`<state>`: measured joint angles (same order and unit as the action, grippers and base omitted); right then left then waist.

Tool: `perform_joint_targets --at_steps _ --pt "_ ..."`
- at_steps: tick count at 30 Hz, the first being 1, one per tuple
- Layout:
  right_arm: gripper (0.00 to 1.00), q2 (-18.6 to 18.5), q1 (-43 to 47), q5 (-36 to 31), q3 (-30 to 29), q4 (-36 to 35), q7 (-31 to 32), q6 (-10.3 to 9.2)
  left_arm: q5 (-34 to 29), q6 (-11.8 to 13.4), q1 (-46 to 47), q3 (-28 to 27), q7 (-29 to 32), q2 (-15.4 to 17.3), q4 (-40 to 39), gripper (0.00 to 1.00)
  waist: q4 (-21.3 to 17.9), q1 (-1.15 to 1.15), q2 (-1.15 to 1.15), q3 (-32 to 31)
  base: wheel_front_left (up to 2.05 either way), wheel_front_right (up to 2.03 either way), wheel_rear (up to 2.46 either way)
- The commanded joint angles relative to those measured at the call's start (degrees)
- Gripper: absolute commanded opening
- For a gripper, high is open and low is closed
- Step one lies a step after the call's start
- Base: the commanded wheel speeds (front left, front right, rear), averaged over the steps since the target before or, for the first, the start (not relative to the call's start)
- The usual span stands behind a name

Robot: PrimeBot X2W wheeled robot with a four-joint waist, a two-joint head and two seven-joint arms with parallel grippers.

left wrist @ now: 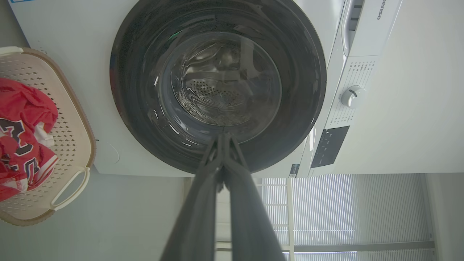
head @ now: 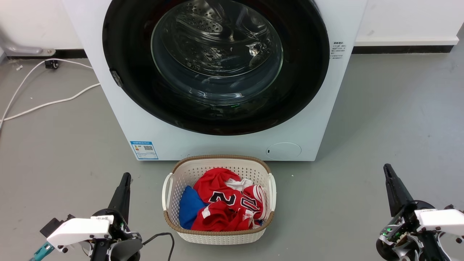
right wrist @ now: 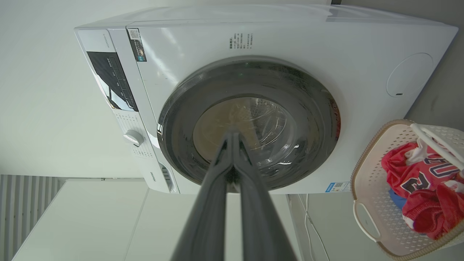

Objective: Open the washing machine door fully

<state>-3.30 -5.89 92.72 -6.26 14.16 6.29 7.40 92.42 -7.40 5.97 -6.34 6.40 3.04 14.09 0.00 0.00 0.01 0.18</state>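
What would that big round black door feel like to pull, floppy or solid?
Probably stiff and fairly heavy: the washing machine door is a broad black ring around bulging glass. Its glossy face looks slippery, so a grip might slide.

White basket (red jersey inside), white cable.

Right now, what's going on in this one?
Nothing is being handled yet. The washing machine door sits closed against the white washing machine. The left gripper and right gripper are both shut and low, on either side of a white laundry basket that holds a red jersey and stands in front of the machine. Neither gripper touches anything, so opening the door has not begun.
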Motion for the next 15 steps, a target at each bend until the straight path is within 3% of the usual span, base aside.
perform_joint_targets --at_steps 1,15 --pt "0.00 0.22 -0.68 -0.24 -0.06 0.09 0.09 0.17 -0.28 -0.17 0.44 -0.25 0.16 -0.09 0.03 0.00 0.00 0.00 -0.01 0.00 0.00 0.00 0.00" --pt "0.00 0.27 -0.70 -0.34 -0.14 0.09 0.17 0.17 -0.27 -0.17 0.44 -0.27 0.19 -0.12 0.03 0.00 0.00 0.00 -0.01 0.00 0.00 0.00 0.00"
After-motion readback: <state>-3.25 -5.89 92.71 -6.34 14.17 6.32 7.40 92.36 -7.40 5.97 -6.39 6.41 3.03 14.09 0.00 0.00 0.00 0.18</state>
